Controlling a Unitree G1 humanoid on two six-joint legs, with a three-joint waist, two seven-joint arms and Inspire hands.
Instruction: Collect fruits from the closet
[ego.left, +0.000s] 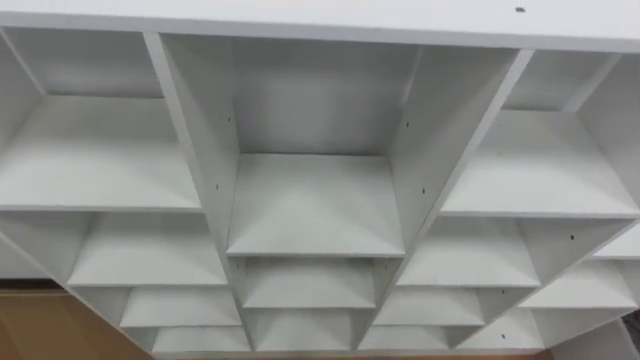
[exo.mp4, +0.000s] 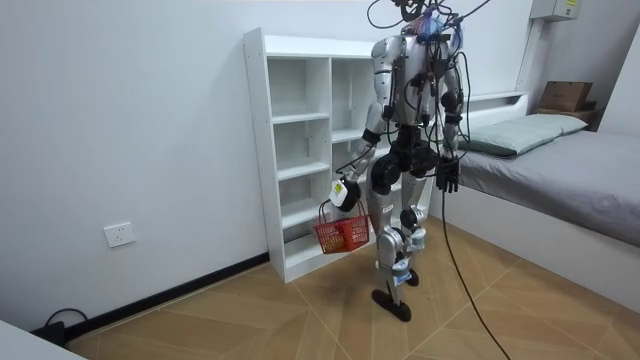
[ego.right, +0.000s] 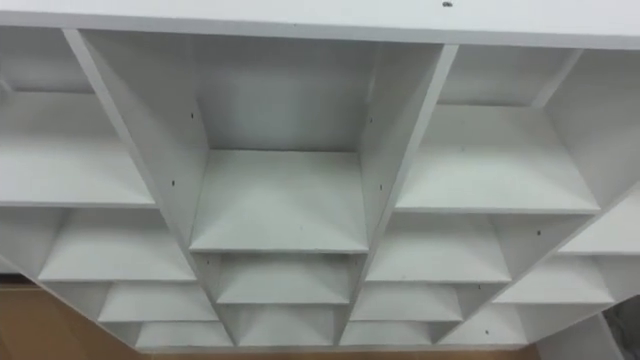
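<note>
I read the robot standing directly before the white wooden open-shelved closet (ego.left: 310, 200). Its left hand (exo.mp4: 345, 192) is clenched round the handle of the red plastic mesh basket (exo.mp4: 341, 236), which hangs beside the lower shelves. The right hand (exo.mp4: 447, 178) hangs released at its side. I cannot tell what the basket contains.

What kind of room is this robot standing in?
Most likely a bedroom: a bed with grey bedding and a pale pillow, a tall white open shelf unit against the wall, and wooden flooring. The robot's left hand carries a red plastic basket by its handle.
</note>
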